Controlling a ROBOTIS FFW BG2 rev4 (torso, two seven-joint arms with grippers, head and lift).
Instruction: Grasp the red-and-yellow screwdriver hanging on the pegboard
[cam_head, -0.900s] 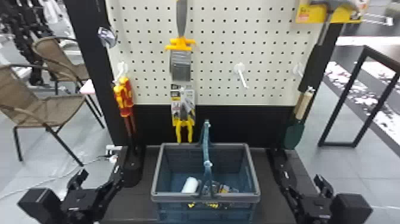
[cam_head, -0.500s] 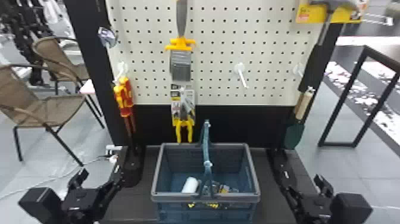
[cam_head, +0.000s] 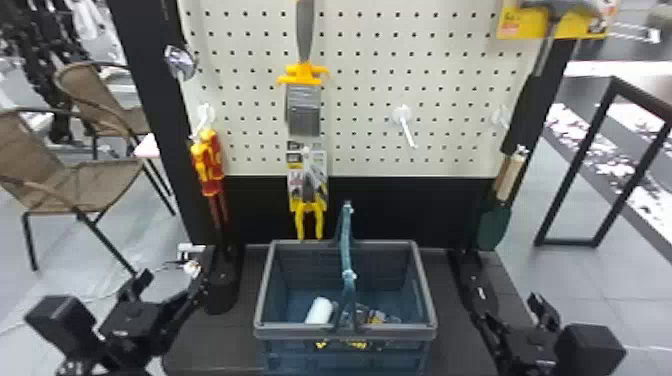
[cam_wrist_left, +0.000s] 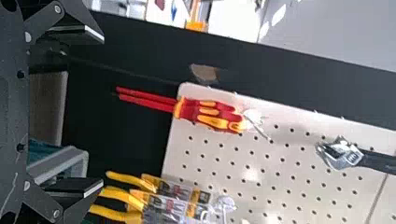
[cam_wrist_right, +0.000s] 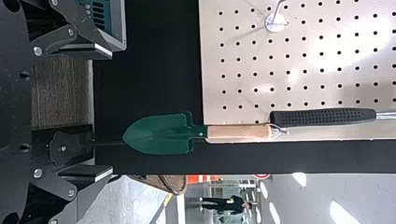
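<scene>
1. The red-and-yellow screwdriver (cam_head: 207, 160) (cam_wrist_left: 210, 113) hangs from a white hook at the pegboard's (cam_head: 375, 75) left edge, handle up. Its red shaft runs down over the black panel under the pegboard. In the head view the tip is lost against that dark panel. The left wrist view shows two red shafts side by side, so a pair hangs there.
2. The left gripper (cam_head: 192, 280) (cam_wrist_left: 93, 109) sits low, below the pegboard's left edge and well apart from the screwdriver. Its fingers are spread wide around nothing.
3. The right gripper (cam_head: 480, 300) (cam_wrist_right: 105, 109) is parked below the pegboard's right edge, likewise released. The green trowel (cam_head: 495, 220) (cam_wrist_right: 159, 134) hangs from that edge.
4. Below the pegboard's middle stands the blue basket (cam_head: 345, 330). Its upright handle partly hides what lies inside, and only a white roll is plain.
5. The grey tool (cam_head: 302, 30) high on the pegboard is cut off by the head view's top edge.
6. Against the earlier head views only the left arm has shifted. The right arm, the screwdriver and the basket keep their places under the pegboard.
</scene>
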